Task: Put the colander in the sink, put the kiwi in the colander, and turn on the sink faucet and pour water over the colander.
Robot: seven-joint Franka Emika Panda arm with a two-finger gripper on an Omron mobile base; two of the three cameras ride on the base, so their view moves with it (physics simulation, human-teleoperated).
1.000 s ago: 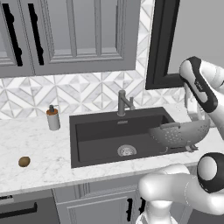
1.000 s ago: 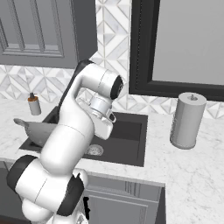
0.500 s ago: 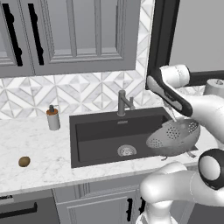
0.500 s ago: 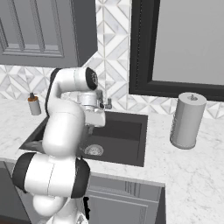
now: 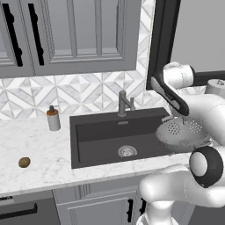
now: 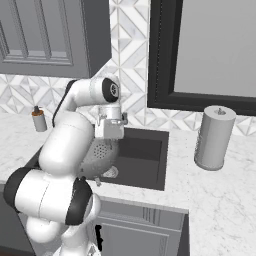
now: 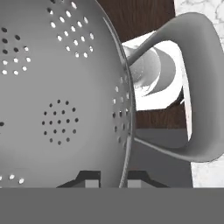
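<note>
The colander, a grey perforated metal bowl, hangs tilted above the right end of the dark sink. My gripper is shut on its rim, one fingertip inside the bowl and one outside. One loop handle curves close on the right of the hand view. From the right base, the hand points down with the colander below it, over the sink. The kiwi lies on the counter far to the left. The sink faucet stands behind the basin.
A soap dispenser stands on the marble counter left of the sink. A paper towel roll stands on the counter to the right. The round drain sits mid-basin. Cabinets hang above and a dark window frame is at the right.
The arm still holds the colander over the sink's right end. The bowl now hangs more tilted. The kiwi has not moved.
</note>
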